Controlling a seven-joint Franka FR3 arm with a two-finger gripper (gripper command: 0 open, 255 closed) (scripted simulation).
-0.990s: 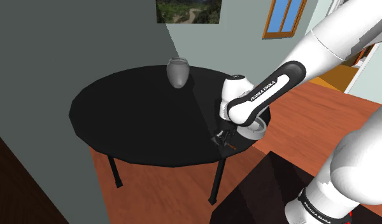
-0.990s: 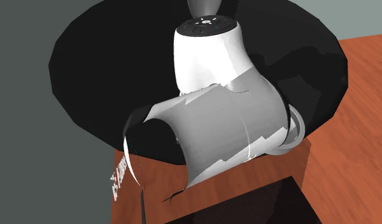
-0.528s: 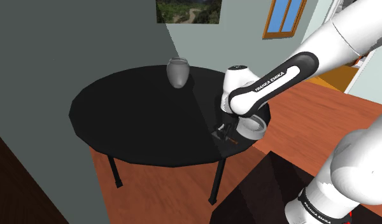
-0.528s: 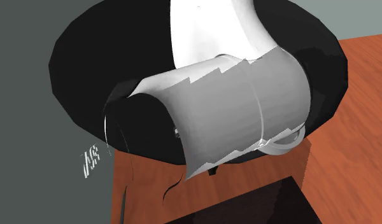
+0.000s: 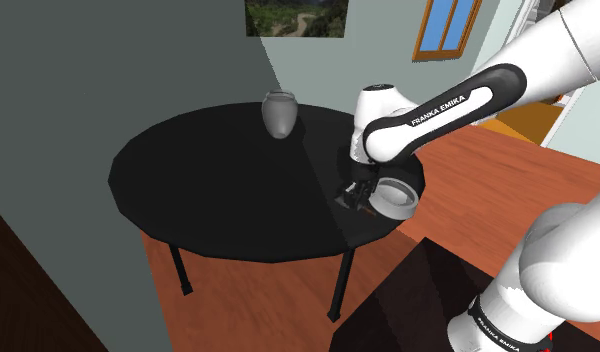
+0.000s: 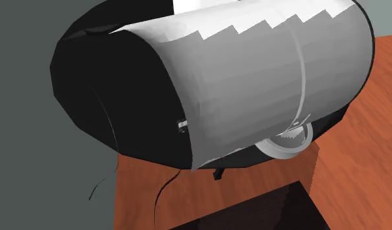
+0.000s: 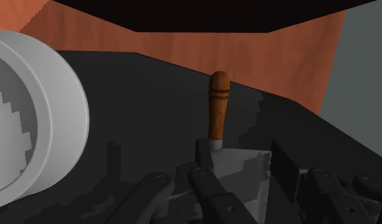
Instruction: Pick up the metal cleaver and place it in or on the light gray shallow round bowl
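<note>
In the second exterior view the white arm (image 6: 253, 78) blocks most of the round black table (image 6: 77, 65), leaving just a curved slice of the light grey bowl (image 6: 290, 146) visible under its lower edge. A small dark shape (image 6: 219, 174) just below the arm there is too unclear to name. In the shoulder view the arm's last joints hide much of the black gripper (image 5: 358, 193), which hangs low over the table's near side, just beside the bowl on its left in that view; the jaws cannot be read from that angle. The wrist view shows them closed in on the cleaver (image 7: 237, 168). One black finger (image 7: 205, 184) lies against one edge of the grey blade and the other sits at the opposite edge, so the blade is pinched between them. The brown wooden handle (image 7: 218, 108) points away from the hand. The blade's near end is cut off by the fingers and the picture's edge, and whether the cleaver touches the tabletop cannot be told. The bowl stands close beside it, cut off by the frame. A grey vase (image 5: 279, 113) stands well apart at the table's far side, over a reddish wood floor (image 5: 488, 180).
</note>
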